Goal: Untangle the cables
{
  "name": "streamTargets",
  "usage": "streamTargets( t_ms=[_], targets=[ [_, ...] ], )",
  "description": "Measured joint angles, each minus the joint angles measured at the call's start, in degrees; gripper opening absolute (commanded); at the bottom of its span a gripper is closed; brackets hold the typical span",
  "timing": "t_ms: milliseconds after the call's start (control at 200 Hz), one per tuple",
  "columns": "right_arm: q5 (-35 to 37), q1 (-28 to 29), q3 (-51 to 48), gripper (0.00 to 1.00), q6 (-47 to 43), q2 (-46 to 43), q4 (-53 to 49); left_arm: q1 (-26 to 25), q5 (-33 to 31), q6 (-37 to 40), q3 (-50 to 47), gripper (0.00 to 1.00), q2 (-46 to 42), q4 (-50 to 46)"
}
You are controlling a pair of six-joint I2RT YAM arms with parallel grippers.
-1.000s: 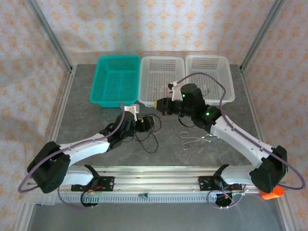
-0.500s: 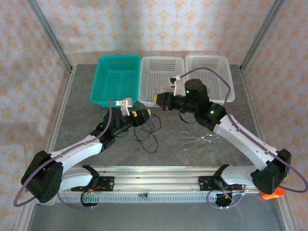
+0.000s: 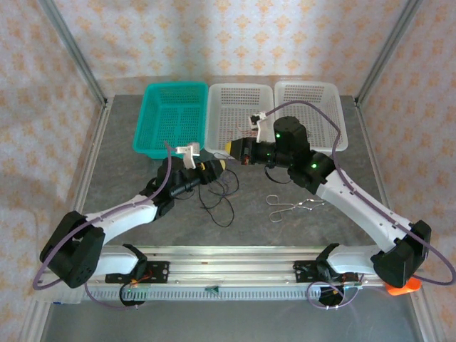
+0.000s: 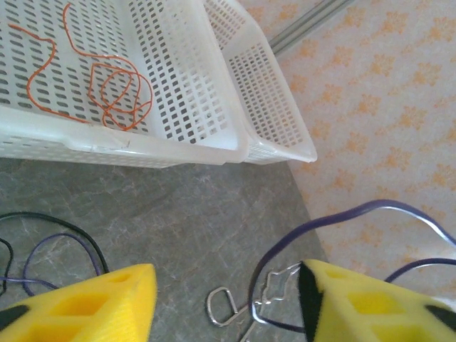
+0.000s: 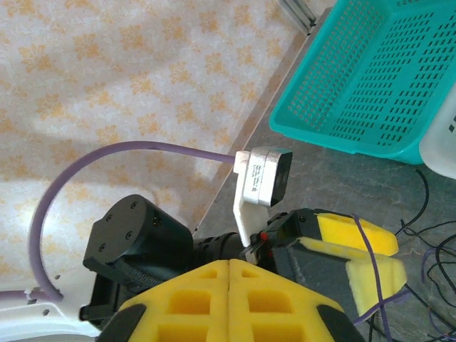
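The black cables (image 3: 217, 201) lie tangled on the desk (image 3: 121, 164). My left jaws have just risen a little above them and narrowed to half open, gripping nothing yet. Beyond, my right jaws are pressed shut; whether they pinch a strand, I can't tell. An orange cable (image 4: 114, 89) sits in the white basket (image 4: 178, 135).

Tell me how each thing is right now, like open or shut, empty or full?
left gripper: open, nothing held.
right gripper: shut.
teal basket: empty.
middle white basket: holds an orange-red cable.
orange-red cable: loosely looped, lying flat.
black cables: looped over each other on the table.
metal clip: lying flat on the table.
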Motion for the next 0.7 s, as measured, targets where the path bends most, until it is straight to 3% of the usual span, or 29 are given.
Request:
streamTargets(
  t_ms=[255, 426, 701],
  targets=[
    [1.3, 0.0, 0.0, 0.00, 0.1, -1.2, 0.0, 0.0, 0.1, -0.3, 0.7, 0.09, 0.8, 0.3],
    [4.6, 0.0, 0.1, 0.00, -0.5, -2.1, -0.4, 0.0, -2.3, 0.7, 1.8, 0.06, 0.8, -2.5],
    [16.6, 0.0, 0.0, 0.00, -1.9, -8.9, -0.5, -1.9, -11.7, 10.0, 8.7, 0.00, 0.8, -18.1]
  ],
)
